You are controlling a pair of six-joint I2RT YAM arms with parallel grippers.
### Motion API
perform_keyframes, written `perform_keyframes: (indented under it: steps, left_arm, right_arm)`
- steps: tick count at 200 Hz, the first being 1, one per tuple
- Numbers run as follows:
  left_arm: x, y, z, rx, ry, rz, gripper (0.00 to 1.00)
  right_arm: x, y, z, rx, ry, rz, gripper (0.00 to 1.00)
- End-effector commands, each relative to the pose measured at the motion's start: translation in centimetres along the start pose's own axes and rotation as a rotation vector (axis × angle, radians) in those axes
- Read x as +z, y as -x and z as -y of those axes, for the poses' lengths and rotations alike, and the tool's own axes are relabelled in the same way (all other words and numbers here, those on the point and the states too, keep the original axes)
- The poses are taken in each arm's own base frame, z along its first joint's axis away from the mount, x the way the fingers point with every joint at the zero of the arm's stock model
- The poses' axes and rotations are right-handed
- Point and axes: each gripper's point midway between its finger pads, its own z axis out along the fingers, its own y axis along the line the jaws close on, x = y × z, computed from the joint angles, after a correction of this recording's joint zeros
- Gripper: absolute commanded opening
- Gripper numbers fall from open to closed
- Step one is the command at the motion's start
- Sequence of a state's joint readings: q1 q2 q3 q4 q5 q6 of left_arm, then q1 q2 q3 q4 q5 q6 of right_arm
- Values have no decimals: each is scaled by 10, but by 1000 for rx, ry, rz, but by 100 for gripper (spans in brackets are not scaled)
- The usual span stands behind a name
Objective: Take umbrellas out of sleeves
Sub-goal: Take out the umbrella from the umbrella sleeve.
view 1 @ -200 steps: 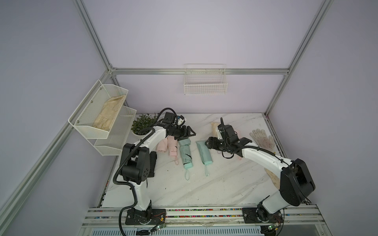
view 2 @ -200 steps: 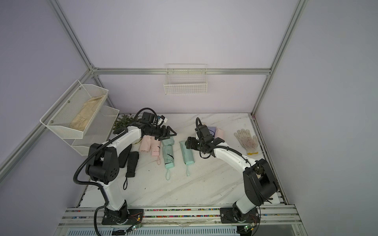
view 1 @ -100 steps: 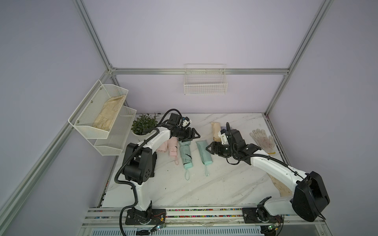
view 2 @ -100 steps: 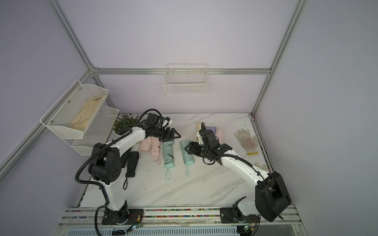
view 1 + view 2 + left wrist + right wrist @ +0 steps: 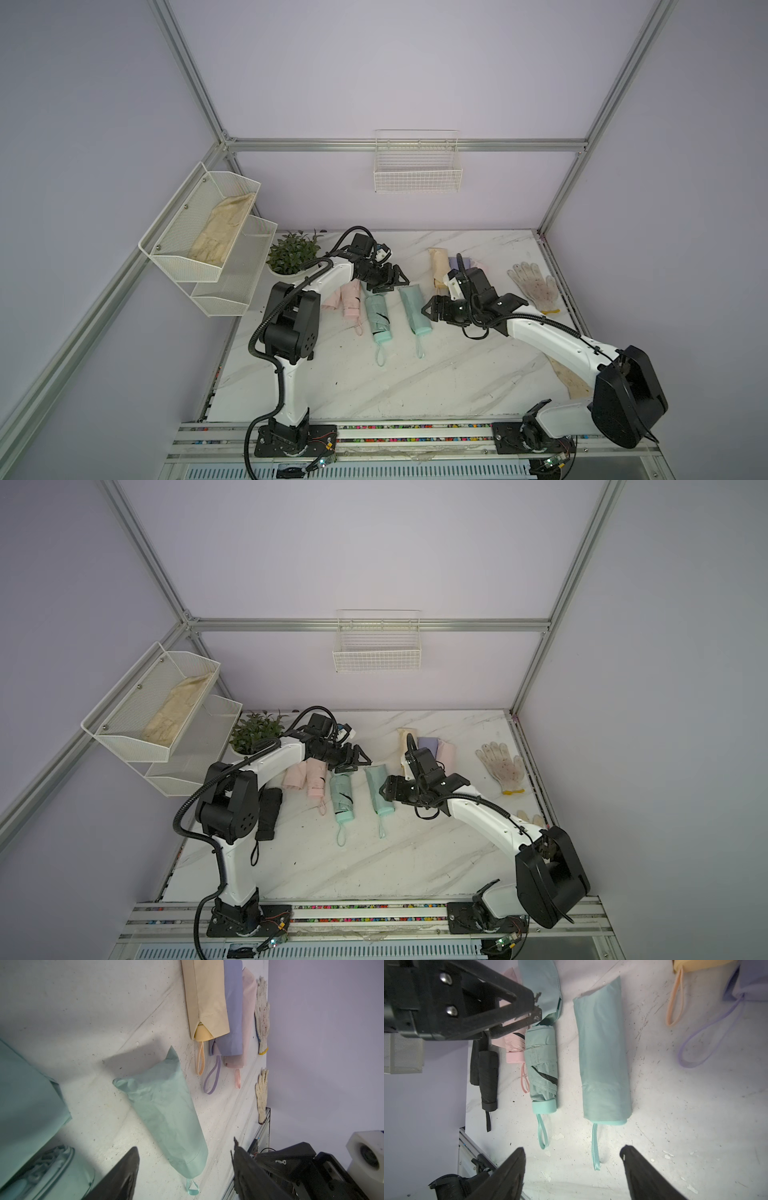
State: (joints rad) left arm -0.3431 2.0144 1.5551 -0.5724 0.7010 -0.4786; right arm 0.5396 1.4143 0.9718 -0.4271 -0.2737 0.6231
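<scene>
Read the table in a top view with twelve o'clock at the back wall and six o'clock at the arm bases. Your next target, as I judge it, is the mint sleeve [image 5: 412,309] that looks full. It lies flat near the middle of the table [image 5: 374,386], with its long axis running from about eleven to five o'clock. The closed end points to eleven, and the handle cap and wrist loop [image 5: 595,1147] come out at the five o'clock end.

Your right gripper [image 5: 427,311] sits just beside that sleeve at its three o'clock, level with the middle of its length. Its jaws are spread wide and hold nothing. Your left gripper [image 5: 394,281] hangs at the sleeve's eleven o'clock, close to the closed end, also spread and empty. Whether it touches the fabric I cannot tell.

So the right arm is nearer to the handle end and the left to the closed end. The pull should go along the axis, toward five o'clock, with the left pinning the fabric tip. Mind the bare mint umbrella [image 5: 377,316], already out, lying parallel just at nine o'clock of the sleeve.
</scene>
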Motion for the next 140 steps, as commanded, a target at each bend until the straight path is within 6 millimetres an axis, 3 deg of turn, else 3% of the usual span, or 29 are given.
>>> perform_keyframes:
  steps: [1, 55, 96, 140]
  left_arm:
    - [-15, 15, 26, 54, -34, 43, 71]
    - [-11, 18, 25, 45, -40, 55, 70]
    - [4, 14, 10, 0, -39, 18, 70]
    - [1, 12, 10, 19, -21, 18, 70]
  right_arm:
    - [3, -7, 11, 9, -48, -16, 77]
    - [-2, 1, 14, -9, -99, -5, 77]
    - [13, -14, 19, 20, -78, -61, 77]
    - [26, -23, 31, 31, -112, -40, 77]
